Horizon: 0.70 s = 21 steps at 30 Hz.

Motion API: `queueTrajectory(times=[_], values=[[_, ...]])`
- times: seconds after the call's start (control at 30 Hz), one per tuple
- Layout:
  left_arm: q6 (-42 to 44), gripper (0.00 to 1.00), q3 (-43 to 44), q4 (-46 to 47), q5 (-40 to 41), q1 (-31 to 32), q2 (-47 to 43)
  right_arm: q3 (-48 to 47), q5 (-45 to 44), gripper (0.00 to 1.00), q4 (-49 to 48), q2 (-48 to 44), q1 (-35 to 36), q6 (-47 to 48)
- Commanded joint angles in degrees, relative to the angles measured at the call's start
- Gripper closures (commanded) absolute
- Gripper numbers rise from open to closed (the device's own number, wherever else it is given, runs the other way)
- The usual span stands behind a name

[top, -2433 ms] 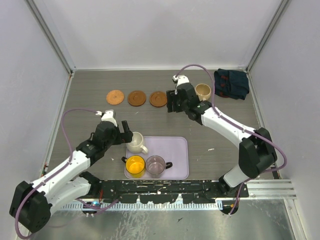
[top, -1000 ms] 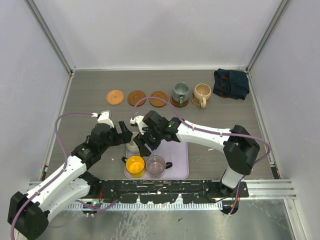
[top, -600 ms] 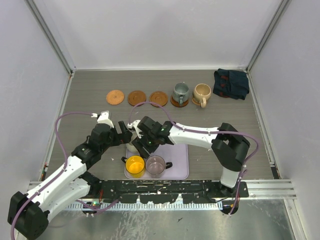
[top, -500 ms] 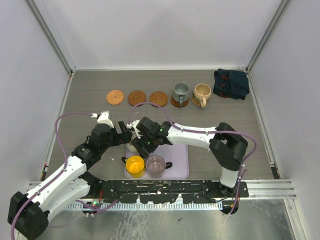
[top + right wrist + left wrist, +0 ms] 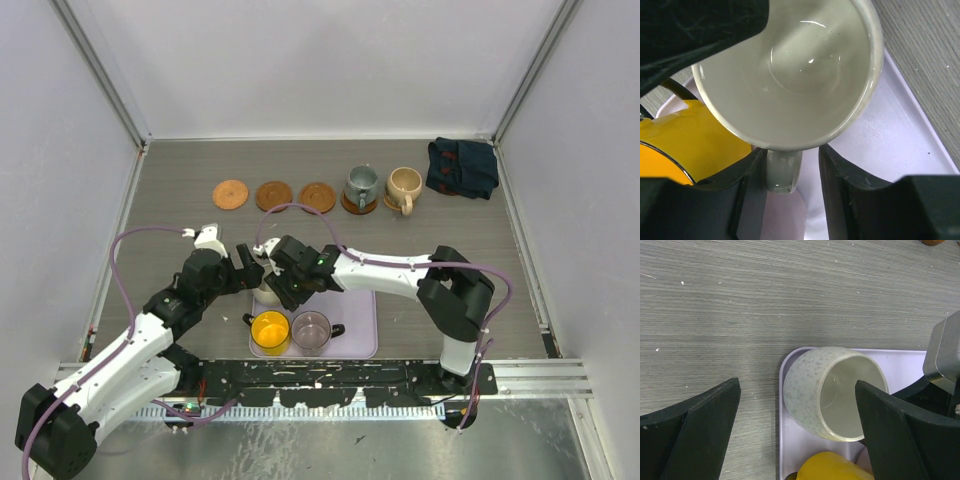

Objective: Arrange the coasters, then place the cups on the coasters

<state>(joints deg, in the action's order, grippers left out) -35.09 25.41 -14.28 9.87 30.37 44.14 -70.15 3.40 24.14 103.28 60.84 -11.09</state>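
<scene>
Far left: bare grey counter (image 5: 170,200) up to the side wall, with open room left of and beyond the left arm. Along the far side, left to right: three bare coasters (image 5: 273,195) in a row with small gaps, then a grey-green cup (image 5: 361,183) on a fourth coaster (image 5: 358,207), then a beige-tan cup (image 5: 404,184) just beside, handle toward the near side. Cannot tell what lies under that one. Far right corner: dark blue cloth (image 5: 463,167), close to the wall. Between this row and the tray: a free strip of counter.

Near middle: left gripper (image 5: 245,264) spread fully wide, gripping nothing, left finger well clear of the cream-white cup (image 5: 832,392), right finger overlapping its edge in view. Of that cup: upright, mouth up, in the far left corner of the lavender tray (image 5: 360,315), close to the rim, bare counter just past that edge. Handle toward the right wrist camera, between the fingers of the right gripper (image 5: 790,162). That gripper: partly open, straddling the handle, a sliver of tray showing on one side, no firm hold visible. Crowded on the near side: yellow cup (image 5: 270,329) just beside, purplish glass cup (image 5: 311,329) next along, handle to the right. Right end of the tray bare, then open counter to the right wall.
</scene>
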Motion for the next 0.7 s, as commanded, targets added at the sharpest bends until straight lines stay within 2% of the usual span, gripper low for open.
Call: queueTrajectory(times=[0.0, 0.07, 0.17, 0.2, 0.4, 0.67], values=[[0.1, 0.01, 0.0, 1.7, 1.0, 0.2, -0.5, -2.0, -1.7, 0.55, -2.7, -0.5, 0.5, -0.9], [0.1, 0.01, -0.1, 1.7, 1.0, 0.2, -0.5, -2.0, -1.4, 0.63, -2.8, -0.2, 0.5, -1.0], [0.1, 0.01, -0.2, 1.6, 1.0, 0.3, -0.5, -2.1, -0.6, 0.92, -2.8, 0.0, 0.6, -0.7], [0.1, 0.01, -0.2, 1.6, 1.0, 0.2, -0.5, -2.1, -0.5, 0.98, -2.8, 0.0, 0.6, -0.7], [0.0, 0.01, -0.2, 1.7, 1.0, 0.3, -0.5, -2.4, -2.1, 0.99, -2.0, -0.8, 0.9, -0.2], [0.1, 0.01, -0.2, 3.3, 2.3, 0.3, -1.6, -2.1, -13.6, 0.99, -3.7, -6.2, 1.4, -1.8]])
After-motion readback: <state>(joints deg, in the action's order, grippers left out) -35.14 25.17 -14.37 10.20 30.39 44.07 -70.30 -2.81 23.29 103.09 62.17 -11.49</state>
